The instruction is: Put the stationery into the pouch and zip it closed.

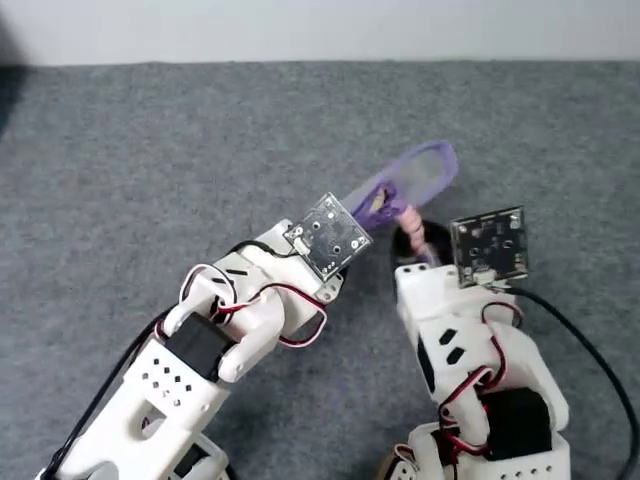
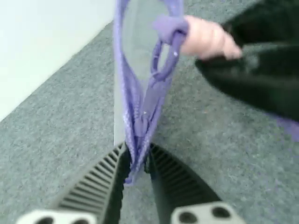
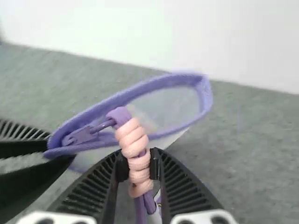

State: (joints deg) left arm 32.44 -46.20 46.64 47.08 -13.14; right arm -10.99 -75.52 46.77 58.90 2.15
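- Pouch (image 1: 420,172): purple, see-thru, upper centre-right of high view, over grey mat (image 1: 150,150).
- L gripper (image 2: 137,157): pinched tight on Pouch's zip end.
- R gripper (image 3: 135,162): clamped on pink coil pull (image 3: 132,140) of zip.

Pouch (image 3: 140,91): purple woven cloth trim, matt; side panel frosted soft plastic, smooth
Cord (image 3: 133,140) on zip: pink, coiled, rubbery, dull sheen
Bench (image 1: 150,150): grey felt-like cloth, rough, matt
Left pincer (image 2: 138,151), right pincer (image 3: 136,156): black ribbed plastic, matt
Arm shells (image 1: 250,300): white plastic, slight gloss
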